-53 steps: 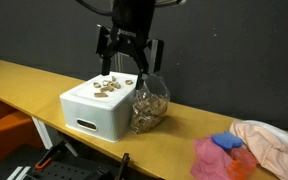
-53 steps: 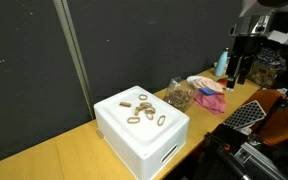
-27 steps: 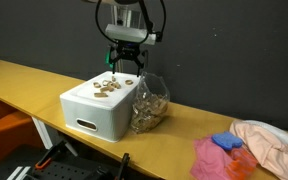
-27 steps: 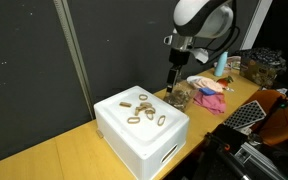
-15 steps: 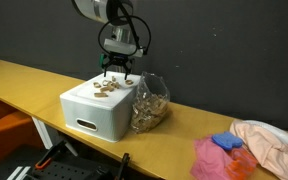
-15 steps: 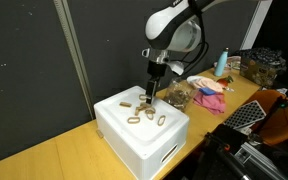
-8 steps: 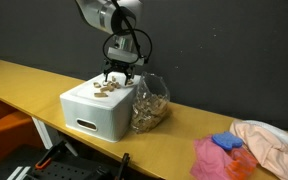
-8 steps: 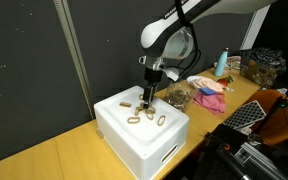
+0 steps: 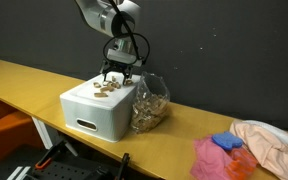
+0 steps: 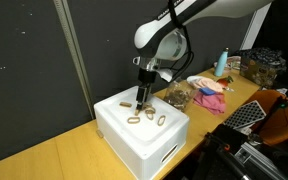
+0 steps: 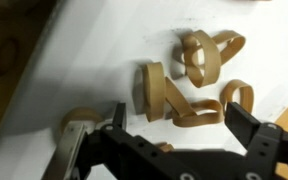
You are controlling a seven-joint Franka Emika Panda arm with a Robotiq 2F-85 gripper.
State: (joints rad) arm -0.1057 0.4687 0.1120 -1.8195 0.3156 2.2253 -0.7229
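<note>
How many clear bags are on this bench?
1. The clear bag stands beside the white box, holding brownish pieces; another could be hidden behind the box.

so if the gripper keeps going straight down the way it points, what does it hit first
The gripper points down with its jaws open. It would most likely meet the tan rubber bands lying between its fingers first, then the top of the white box they rest on. The exact gap is unclear.

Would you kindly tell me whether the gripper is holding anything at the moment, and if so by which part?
Nothing is held: the gripper stands open just above the tan band-like loops on the white box.
</note>
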